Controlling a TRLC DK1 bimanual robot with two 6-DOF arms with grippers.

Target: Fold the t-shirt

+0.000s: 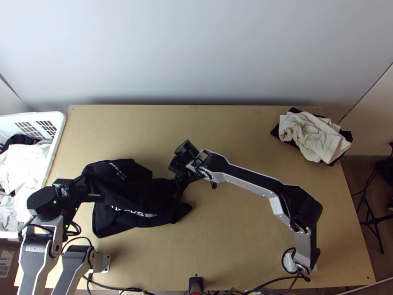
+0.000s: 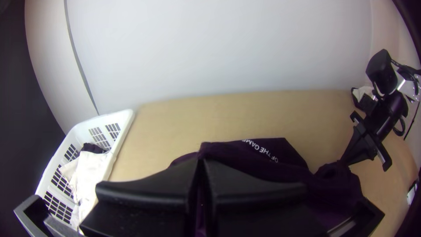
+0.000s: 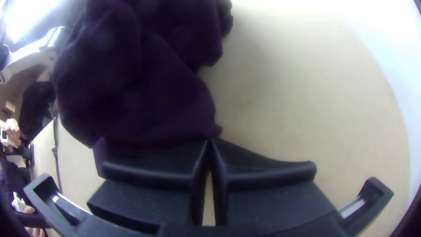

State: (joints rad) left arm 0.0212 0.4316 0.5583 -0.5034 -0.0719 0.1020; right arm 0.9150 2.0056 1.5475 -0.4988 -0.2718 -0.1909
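Toward nine o'clock on the bench (image 1: pixel 236 246), t-shirt (image 1: pixel 132 196): the black garment is lying bunched and creased, its white lettering (image 1: pixel 132 211) partly showing, with no neat fold forming yet.
Left gripper (image 2: pixel 201 164), at the shirt's nine o'clock end: it is holding a pinch of cloth, perhaps to be giving the shirt one firm point to hang or pull from.
Left jaws: they are meeting along their inner edges with cloth rising to their tips, so they are closing on the shirt; which part of it they are gripping, I cannot tell.
Right gripper (image 3: pixel 210 142), at the shirt's three o'clock end: it is holding the opposite end, probably so that the pair are spanning the shirt and can be opening it out flat before any fold.
Right jaws: they are pressing together at the tips, narrowing to nothing there, and are pinching a small peak of the dark cloth.
Likely snag: with such small pinches, a hard pull could be slipping a corner free; an even, gentle spread is seeming wiser.
Basket (image 1: pixel 56 142), at the bench's nine-to-ten o'clock edge: it is holding pale and dark clothes.
Cloth pile (image 1: pixel 314 137), at two o'clock: cream cloth is resting on black, well apart from the shirt.
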